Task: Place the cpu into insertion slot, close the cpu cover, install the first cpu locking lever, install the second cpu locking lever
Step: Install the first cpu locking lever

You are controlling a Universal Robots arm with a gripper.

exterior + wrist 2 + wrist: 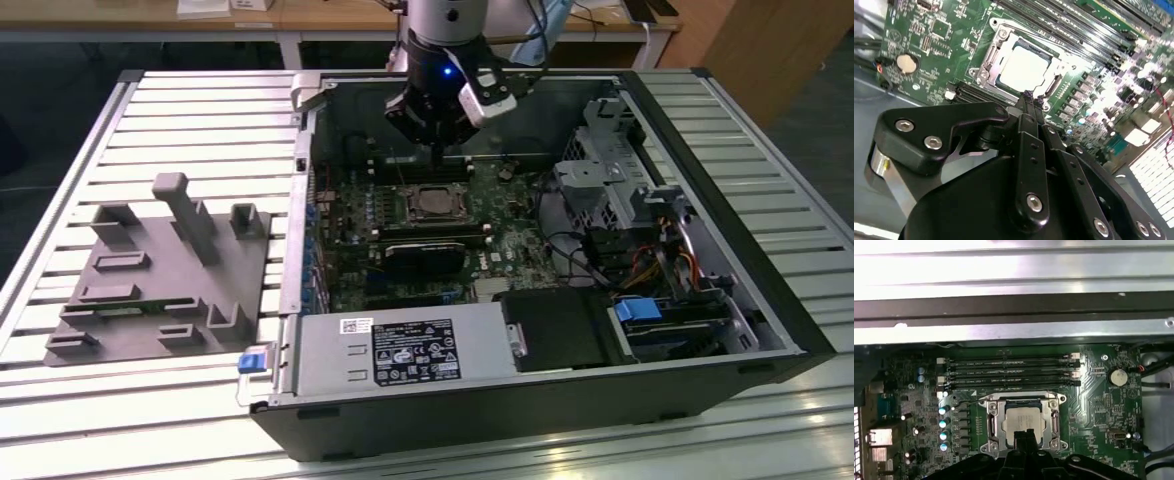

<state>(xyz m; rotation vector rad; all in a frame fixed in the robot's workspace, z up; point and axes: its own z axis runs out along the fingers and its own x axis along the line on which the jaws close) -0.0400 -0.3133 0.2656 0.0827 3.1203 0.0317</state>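
The cpu (1023, 421) lies flat in the insertion slot (990, 445), its pale face showing through the window of the cpu cover (994, 420). The cover rests down over the chip; in the second wrist view the cpu (1024, 70) sits framed by the cover (988, 62). A thin wire lever (970, 403) sticks out from the socket's corner. My gripper (1029, 96) is shut with its black fingers pressed together and nothing between them. Its tip hangs just above the socket's edge. In the exterior view the gripper (439, 153) hovers over the board behind the socket (434, 205).
Black memory slots (1009, 372) run beside the socket, and a coin battery (1117, 376) sits nearby. The open case holds a power supply (400, 350), a drive cage (607, 170) and loose cables (667, 265). A grey fixture (160, 270) stands on the slatted table at the exterior view's left.
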